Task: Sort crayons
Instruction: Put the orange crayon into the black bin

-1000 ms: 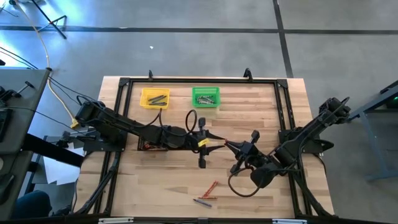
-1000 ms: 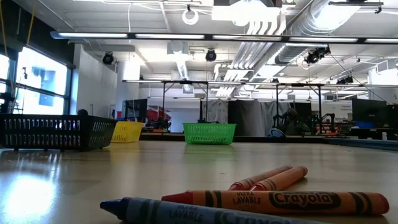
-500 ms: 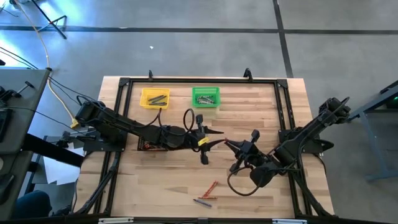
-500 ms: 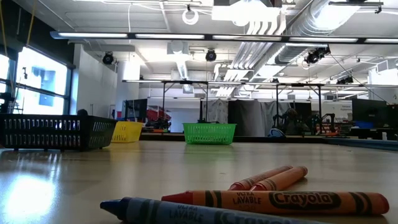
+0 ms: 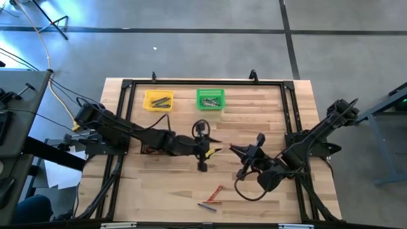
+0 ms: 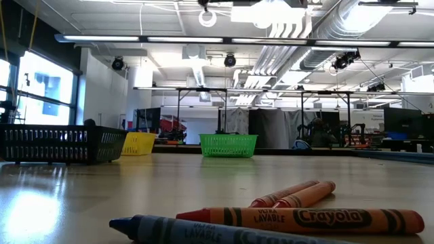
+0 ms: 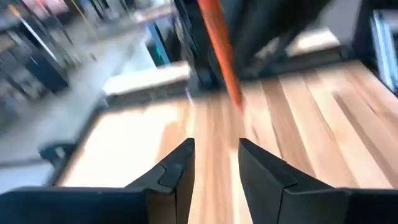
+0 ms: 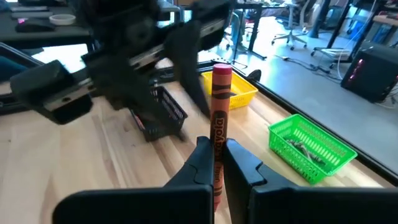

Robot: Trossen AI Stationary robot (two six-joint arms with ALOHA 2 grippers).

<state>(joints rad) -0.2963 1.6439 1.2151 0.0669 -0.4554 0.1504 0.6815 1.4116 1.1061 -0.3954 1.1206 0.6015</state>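
Crayon gripped upright by the right pincer, left pincer facing it

Arms meet over the middle of the desk. The right arm reaches in from the right edge, its elbow folded low near the desk frame, forearm angled toward the centre. Its right pincer is clamped tight on an orange-red crayon, which stands upright between the two dark fingers with most of its length sticking out above them.

The left arm stretches from the left side across the desk in a long, nearly straight line, wrist turned toward the other arm. Its left pincer hangs above the wood with the fingers set a narrow gap apart and nothing between them; the held crayon shows just ahead of it as a blurred orange streak.

Behind the arms, a yellow bin and a green bin sit side by side near the far edge, each with grey sticks inside. A black mesh bin sits under the left arm.

Near the front edge lie loose crayons: two orange-red ones side by side, a longer orange one, and a blue one closest to the front, all flat on the wood and well apart from both pincers.
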